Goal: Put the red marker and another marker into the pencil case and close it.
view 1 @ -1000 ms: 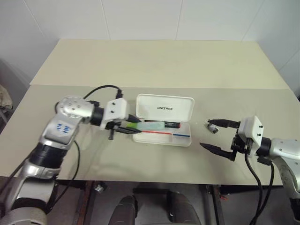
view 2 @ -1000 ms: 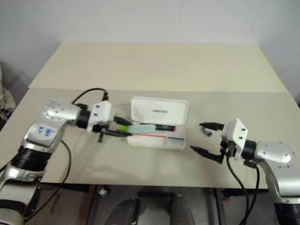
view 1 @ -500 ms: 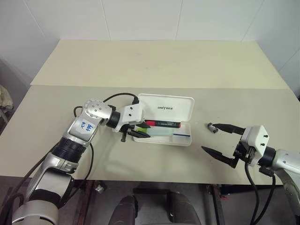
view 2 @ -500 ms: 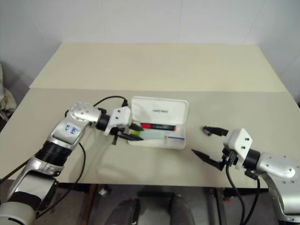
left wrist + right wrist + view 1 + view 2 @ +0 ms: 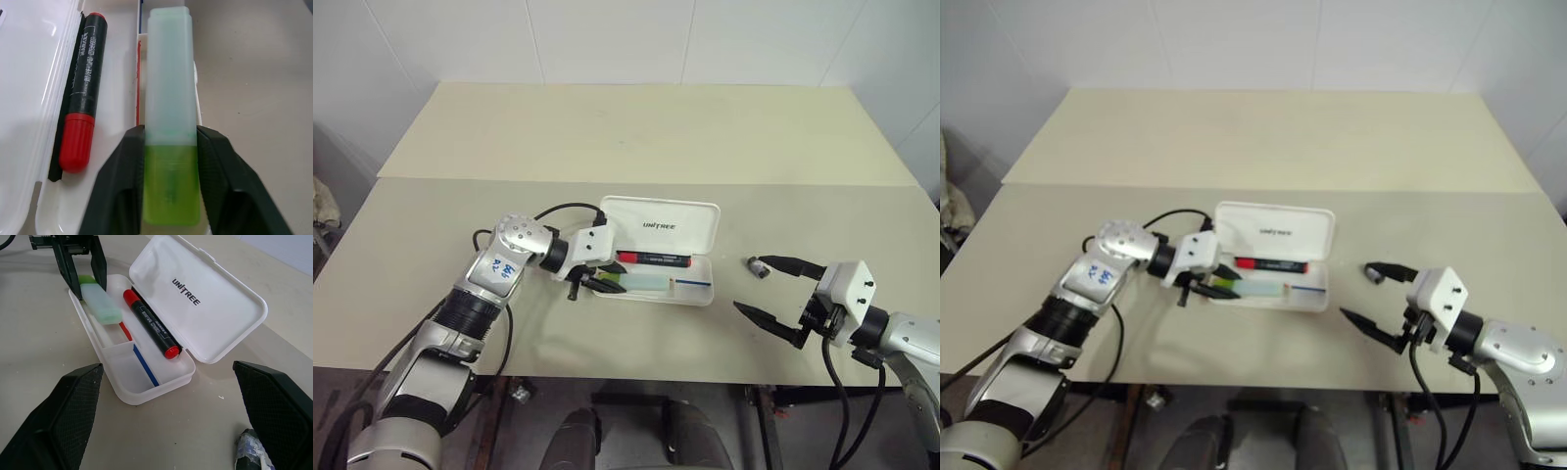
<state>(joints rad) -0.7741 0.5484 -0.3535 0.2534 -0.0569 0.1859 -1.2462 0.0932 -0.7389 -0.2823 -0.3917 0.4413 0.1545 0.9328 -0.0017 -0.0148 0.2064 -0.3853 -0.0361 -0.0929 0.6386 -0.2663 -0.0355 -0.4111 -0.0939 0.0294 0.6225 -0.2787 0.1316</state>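
Right wrist view: pencil case (image 5: pixel 146 391) lid reads "UNITREE"; left claw (image 5: pixel 171 186) gripping green highlighter (image 5: pixel 168 112); right claw (image 5: pixel 775 289) open.

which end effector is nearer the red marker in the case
Left. The left end effector is at the pencil case, straddling the green highlighter beside the red marker. The right end effector hangs open, away from the case.

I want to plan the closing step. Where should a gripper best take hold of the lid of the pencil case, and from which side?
Probably the lid's free long edge, the one farthest from the tray, pushed over from behind toward the robot. The lid stands open, leaning back on the hinge along the pencil case's far side, and that edge is clear. The open right gripper is free.
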